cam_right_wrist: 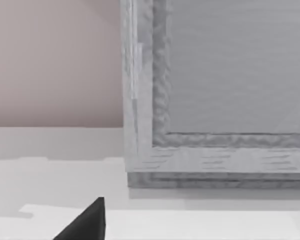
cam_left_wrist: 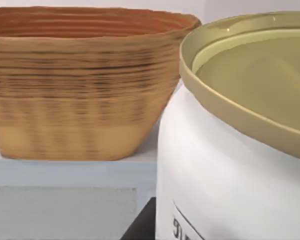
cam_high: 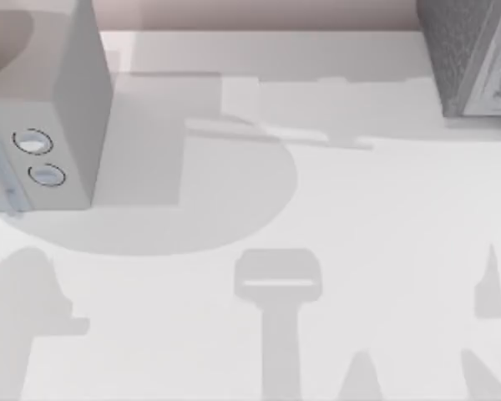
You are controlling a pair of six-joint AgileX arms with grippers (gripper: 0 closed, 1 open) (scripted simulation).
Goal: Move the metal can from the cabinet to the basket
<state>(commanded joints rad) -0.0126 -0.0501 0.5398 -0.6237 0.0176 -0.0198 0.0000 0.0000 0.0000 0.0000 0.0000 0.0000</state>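
Top view: the cabinet [cam_high: 472, 58] stands at the table's [cam_high: 359, 251] far right, a white box with two dials [cam_high: 42, 125] at far left. Left wrist view: the metal can [cam_left_wrist: 230, 165] looms just beside the basket [cam_left_wrist: 85, 85]; its grip cannot be told, and it could clip the rim. Right wrist view: the cabinet close by

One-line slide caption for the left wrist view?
Metal can with gold lid close up beside the woven basket on a pale ledge.
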